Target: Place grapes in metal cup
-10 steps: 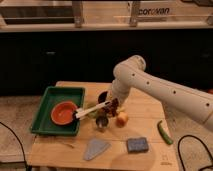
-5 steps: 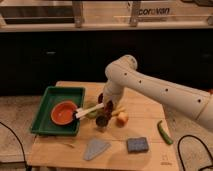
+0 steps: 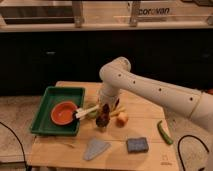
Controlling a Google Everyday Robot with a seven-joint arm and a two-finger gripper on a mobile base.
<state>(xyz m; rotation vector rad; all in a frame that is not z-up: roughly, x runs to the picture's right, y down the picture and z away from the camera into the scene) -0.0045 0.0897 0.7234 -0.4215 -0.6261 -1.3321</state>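
My gripper (image 3: 104,109) hangs from the white arm over the middle of the wooden table (image 3: 150,155). It is shut on the dark reddish-purple grapes (image 3: 105,115), which hang just under it. The metal cup (image 3: 101,123) stands directly below the grapes, small and greyish, and is partly hidden by them. I cannot tell whether the grapes touch the cup's rim.
A green tray (image 3: 47,102) holding an orange bowl (image 3: 63,112) is on the left. A white-handled tool (image 3: 86,112) lies at the tray's edge. A yellow-red apple (image 3: 122,119) sits right of the cup, with a green vegetable (image 3: 164,132), grey-blue sponge (image 3: 136,145) and grey cloth (image 3: 96,148) nearer the front.
The arm has swung a little to the left, carrying the grapes with it towards the cup. The other objects have not moved.
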